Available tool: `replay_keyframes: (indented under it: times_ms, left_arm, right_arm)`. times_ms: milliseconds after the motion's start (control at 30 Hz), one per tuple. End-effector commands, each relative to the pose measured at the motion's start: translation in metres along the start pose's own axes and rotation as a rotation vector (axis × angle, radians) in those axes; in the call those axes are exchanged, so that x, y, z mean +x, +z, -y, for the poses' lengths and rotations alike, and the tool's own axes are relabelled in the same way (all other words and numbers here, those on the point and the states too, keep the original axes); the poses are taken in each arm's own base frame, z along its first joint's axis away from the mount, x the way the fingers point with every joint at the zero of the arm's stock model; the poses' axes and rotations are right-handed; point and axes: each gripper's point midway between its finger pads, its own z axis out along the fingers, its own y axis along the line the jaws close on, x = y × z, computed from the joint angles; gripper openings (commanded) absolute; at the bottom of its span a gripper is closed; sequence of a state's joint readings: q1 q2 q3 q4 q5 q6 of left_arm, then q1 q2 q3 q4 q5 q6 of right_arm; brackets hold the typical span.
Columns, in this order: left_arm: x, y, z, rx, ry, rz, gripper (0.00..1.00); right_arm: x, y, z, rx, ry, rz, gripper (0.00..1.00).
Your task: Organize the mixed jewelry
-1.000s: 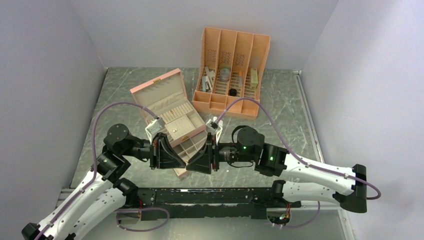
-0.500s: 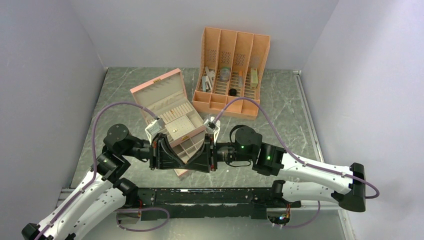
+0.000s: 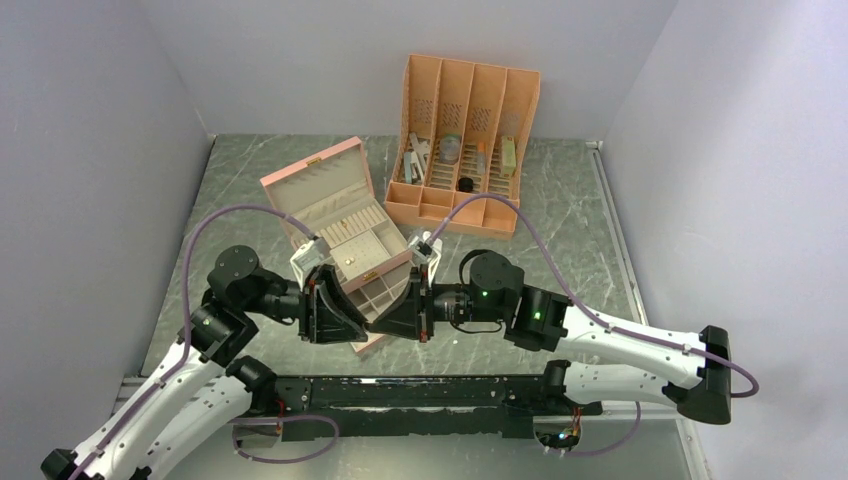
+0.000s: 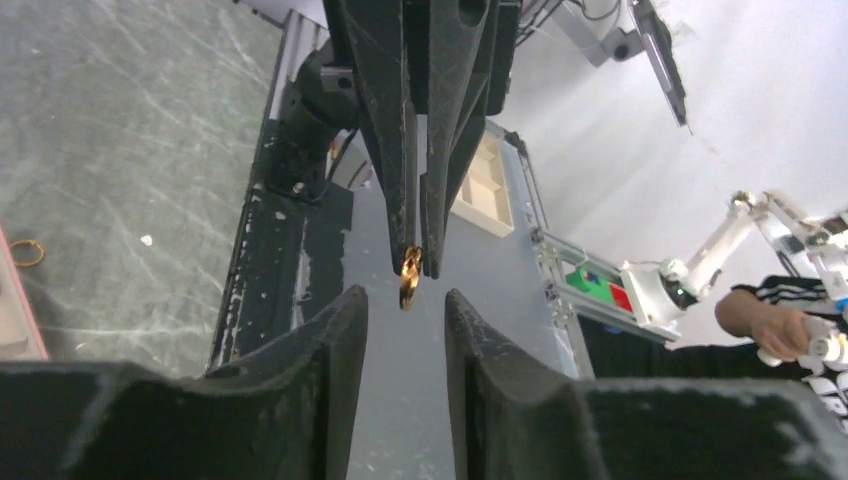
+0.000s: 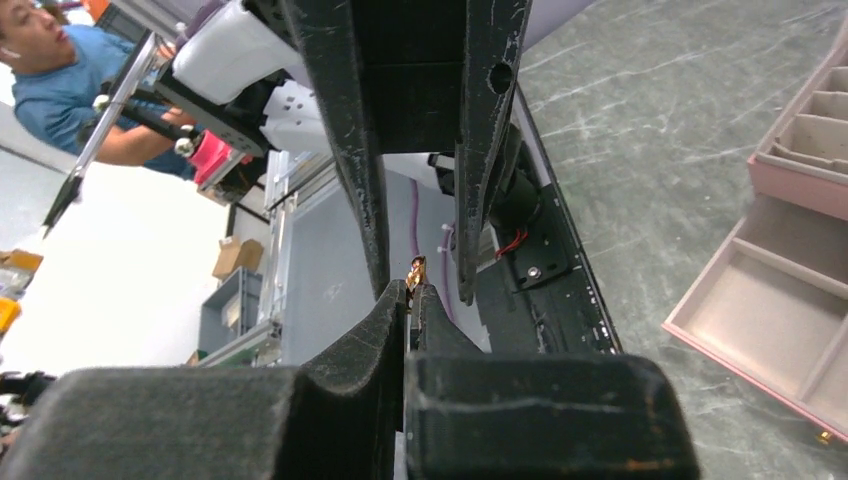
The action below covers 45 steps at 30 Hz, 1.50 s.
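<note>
From the top, the table has walls at 9, 12 and 3 o'clock. The most bare floor is at 3 o'clock. The pink box sits right behind the claws at 12 o'clock. The orange rack stands farther back at 1 o'clock. The left claw and right claw meet tip to tip by the box's near corner. Since a second ago, both arms have hardly moved.

From the left wrist, the left claw's fingers stand apart. The right claw reaches in from 12 o'clock, pinched on a gold ring. The ring hangs at the mouth of the left claw's gap, touching neither finger. A second gold ring lies on the table at 9 o'clock.

From the right wrist, the right claw's fingers press together and the ring pokes out at their tips. The left claw's fingers stand on each side, with room both ways.
</note>
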<state>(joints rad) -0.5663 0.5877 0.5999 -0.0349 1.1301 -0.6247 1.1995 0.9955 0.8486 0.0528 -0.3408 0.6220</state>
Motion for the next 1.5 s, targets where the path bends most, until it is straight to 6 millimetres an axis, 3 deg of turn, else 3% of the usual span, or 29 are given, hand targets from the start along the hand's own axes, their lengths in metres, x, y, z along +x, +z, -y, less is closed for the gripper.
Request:
replay_keyframes:
  times_ms: [0, 100, 367, 633, 1033, 1467]
  left_arm:
    - [-0.005, -0.005, -0.01, -0.11, 0.044, 0.003, 0.48]
    - [-0.009, -0.009, -0.022, -0.209, 0.068, 0.015, 0.62]
    - [-0.032, -0.043, -0.049, -0.56, 0.143, 0.123, 0.71]
    - [-0.052, -0.079, -0.052, -0.768, 0.194, 0.294, 0.72]
    - [-0.066, -0.125, -0.062, -1.003, 0.214, 0.479, 0.71]
    - [-0.062, -0.132, -0.056, -1.004, 0.216, 0.532, 0.7]
  right_arm:
    - [-0.018, -0.003, 0.012, 0.09, -0.033, 0.07, 0.0]
    - [-0.021, -0.002, 0.034, 0.211, -0.04, 0.072, 0.0]
    - [-0.048, 0.013, 0.09, 0.523, -0.095, 0.112, 0.0]
    - [-0.068, 0.053, 0.134, 0.611, -0.142, 0.063, 0.0]
    - [-0.063, 0.106, 0.223, 0.735, -0.161, -0.063, 0.0]
    - [-0.053, 0.127, 0.297, 0.817, -0.157, -0.075, 0.0]
